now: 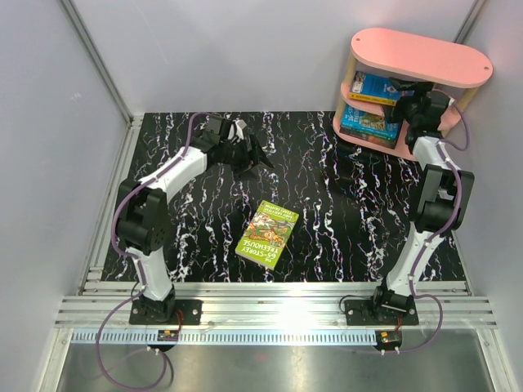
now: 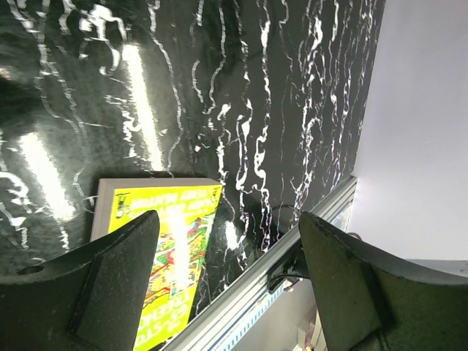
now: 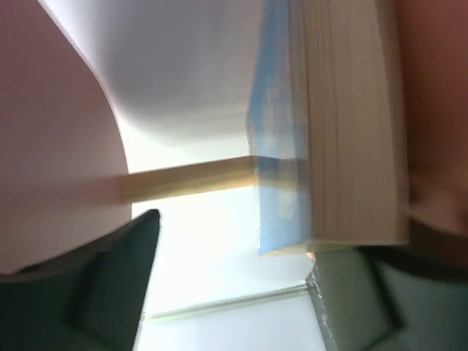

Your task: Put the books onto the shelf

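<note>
From above, we see the yellow-green book (image 1: 267, 234) lying flat, cover up, near the middle of the table's (image 1: 343, 220) front edge. The pink shelf (image 1: 421, 53) stands at the back right corner.

At the left wrist, the left gripper (image 2: 228, 227) hangs wide and empty behind that book (thin and glossy, so we would pinch an edge).

At the right wrist, the right gripper (image 3: 232, 248) is spread wider than the blue book (image 3: 281, 146) on the shelf. We would back straight out without dragging it.

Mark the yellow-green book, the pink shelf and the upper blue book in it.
yellow-green book (image 1: 265, 234): top external view, middle of its cover.
pink shelf (image 1: 421, 55): top external view, bare top board.
upper blue book (image 1: 374, 85): top external view, its visible cover.
</note>
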You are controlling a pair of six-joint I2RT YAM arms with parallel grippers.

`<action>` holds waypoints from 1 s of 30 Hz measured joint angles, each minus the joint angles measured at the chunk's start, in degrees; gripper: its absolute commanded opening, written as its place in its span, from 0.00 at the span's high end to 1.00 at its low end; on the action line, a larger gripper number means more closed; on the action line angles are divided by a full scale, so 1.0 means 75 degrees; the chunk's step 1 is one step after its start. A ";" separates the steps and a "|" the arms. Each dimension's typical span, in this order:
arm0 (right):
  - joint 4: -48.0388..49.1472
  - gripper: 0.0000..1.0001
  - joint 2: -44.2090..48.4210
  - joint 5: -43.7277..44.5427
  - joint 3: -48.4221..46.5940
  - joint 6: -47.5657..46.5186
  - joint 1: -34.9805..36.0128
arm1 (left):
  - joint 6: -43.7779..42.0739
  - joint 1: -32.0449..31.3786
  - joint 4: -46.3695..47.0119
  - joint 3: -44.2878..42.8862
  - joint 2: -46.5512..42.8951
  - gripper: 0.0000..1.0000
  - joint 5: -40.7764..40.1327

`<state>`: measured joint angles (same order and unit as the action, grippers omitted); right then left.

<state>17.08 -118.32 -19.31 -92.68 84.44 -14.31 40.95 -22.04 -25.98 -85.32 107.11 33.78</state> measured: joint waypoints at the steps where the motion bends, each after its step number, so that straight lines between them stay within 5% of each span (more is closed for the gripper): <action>1: 0.0061 0.01 0.0009 -0.0050 -0.0015 -0.0009 0.0012 | 0.0000 0.0044 -0.0003 0.0023 -0.0006 0.20 0.0000; 21: 0.0673 0.00 0.0329 -0.2363 0.1116 0.0463 -0.0073 | 0.0058 0.0277 0.0163 -0.0003 0.0050 0.21 0.0009; 30: 0.0420 0.19 0.0332 -0.2699 0.0965 0.0548 -0.0242 | 0.0058 0.0277 0.0157 -0.0032 0.0102 0.21 0.0012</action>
<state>20.23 -115.83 -39.55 -85.45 88.55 -16.12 41.39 -19.97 -24.80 -85.56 107.87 33.87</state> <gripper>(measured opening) 0.828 0.797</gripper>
